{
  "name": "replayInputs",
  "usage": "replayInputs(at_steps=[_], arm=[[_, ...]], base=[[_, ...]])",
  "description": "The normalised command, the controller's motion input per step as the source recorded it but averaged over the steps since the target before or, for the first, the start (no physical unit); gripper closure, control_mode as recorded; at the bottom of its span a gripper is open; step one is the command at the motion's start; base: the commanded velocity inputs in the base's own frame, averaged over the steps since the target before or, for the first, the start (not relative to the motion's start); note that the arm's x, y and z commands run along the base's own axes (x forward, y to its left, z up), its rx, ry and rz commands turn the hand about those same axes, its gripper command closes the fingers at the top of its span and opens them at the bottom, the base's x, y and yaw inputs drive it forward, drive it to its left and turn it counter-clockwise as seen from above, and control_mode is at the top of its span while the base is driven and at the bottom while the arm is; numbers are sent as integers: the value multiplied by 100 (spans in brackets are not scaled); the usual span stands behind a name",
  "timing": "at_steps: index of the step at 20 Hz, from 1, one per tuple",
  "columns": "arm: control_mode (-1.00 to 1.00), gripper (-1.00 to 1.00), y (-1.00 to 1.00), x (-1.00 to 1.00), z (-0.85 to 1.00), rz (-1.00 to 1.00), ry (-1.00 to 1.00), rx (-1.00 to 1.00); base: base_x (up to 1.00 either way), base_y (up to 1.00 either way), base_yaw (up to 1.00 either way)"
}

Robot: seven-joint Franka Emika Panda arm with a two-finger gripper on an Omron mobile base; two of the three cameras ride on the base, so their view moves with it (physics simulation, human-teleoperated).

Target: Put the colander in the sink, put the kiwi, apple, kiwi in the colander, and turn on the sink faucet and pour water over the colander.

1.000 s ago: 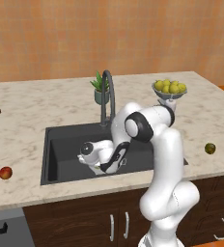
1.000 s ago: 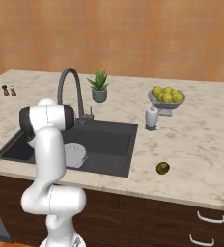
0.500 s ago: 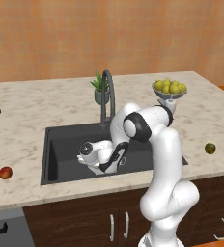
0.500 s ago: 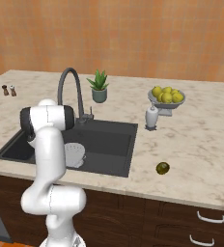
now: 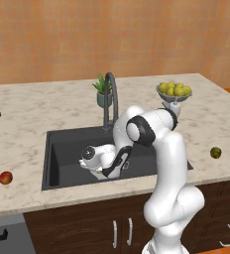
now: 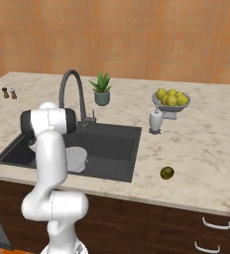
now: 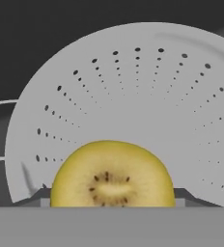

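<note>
One yellowish kiwi [image 7: 112, 175], cut face and dark seeds shown, held between gripper [image 7: 112, 195] fingertips above white perforated colander [image 7: 133, 111], dark sink [image 5: 67, 161].

Surface [image 5: 32, 124]: beige speckled stone look, smooth, low sheen. Sink [image 5: 62, 163]: dark grey, matt. Sink faucet [image 5: 112, 94]: dark grey metal look, dull finish. Colander [image 7: 147, 111]: white, matt, smooth, perforated in rows. Yellowish kiwi [image 7: 112, 176]: cut face pale, moist-looking, dark seeds. Cabinet fronts [image 6: 151, 223]: dark brown wood, silver metal handles. Back wall [image 6: 137, 34]: orange, mottled, rough-looking
</note>
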Motion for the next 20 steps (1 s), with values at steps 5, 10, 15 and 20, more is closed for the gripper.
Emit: replayInputs(at_steps=[5,10,15,20], arm=[[-100,-100,-3,2,4,1,0,0],[-100,-100,0,-7,69,0,-5,0],[-100,-100,0,-58,86,-2,-6,0],[-100,-100,0,-52,94,0,-3,0]], base=[[0,0,0],[0,0,0],[0,0,0],[0,0,0]])
